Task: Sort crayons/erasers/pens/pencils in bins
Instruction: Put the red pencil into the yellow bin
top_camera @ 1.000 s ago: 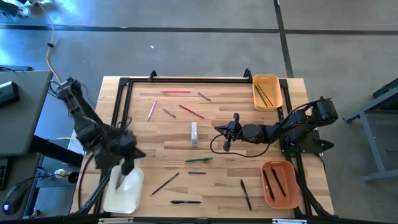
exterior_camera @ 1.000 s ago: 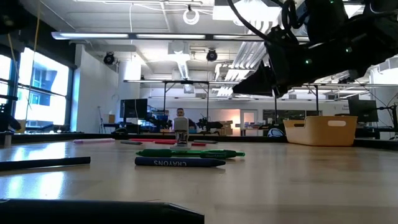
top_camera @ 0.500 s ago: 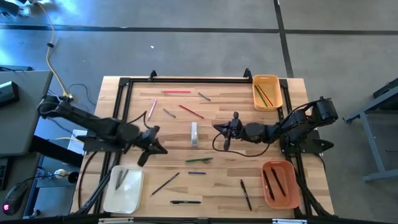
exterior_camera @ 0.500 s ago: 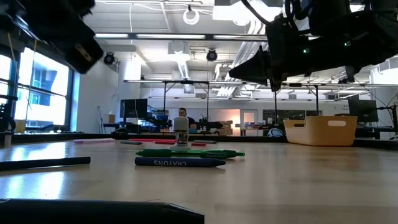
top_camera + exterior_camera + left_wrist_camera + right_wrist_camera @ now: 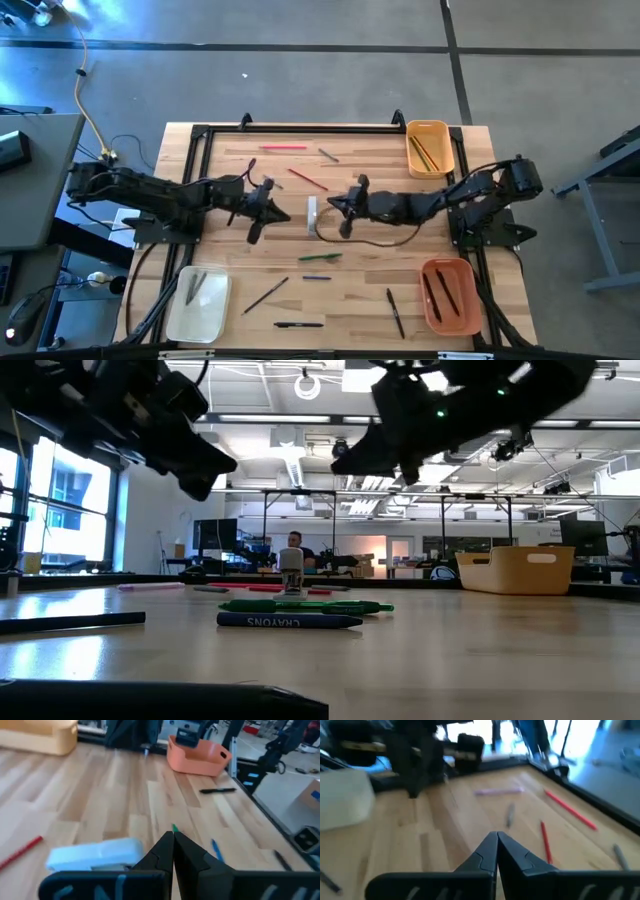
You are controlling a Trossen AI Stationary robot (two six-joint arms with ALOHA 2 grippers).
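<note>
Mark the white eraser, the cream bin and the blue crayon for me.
white eraser [image 5: 312, 215]: high view, middle of its body at table centre.
cream bin [image 5: 213, 318]: high view, bare floor of the tray, beside the item in it.
blue crayon [image 5: 290, 621]: low view, middle of its lettered side.

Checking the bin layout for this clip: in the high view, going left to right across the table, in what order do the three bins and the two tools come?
Cream-white bin → left tool → right tool → small yellow-orange bin → larger orange bin. The two orange bins overlap somewhat in left-to-right position.
</note>
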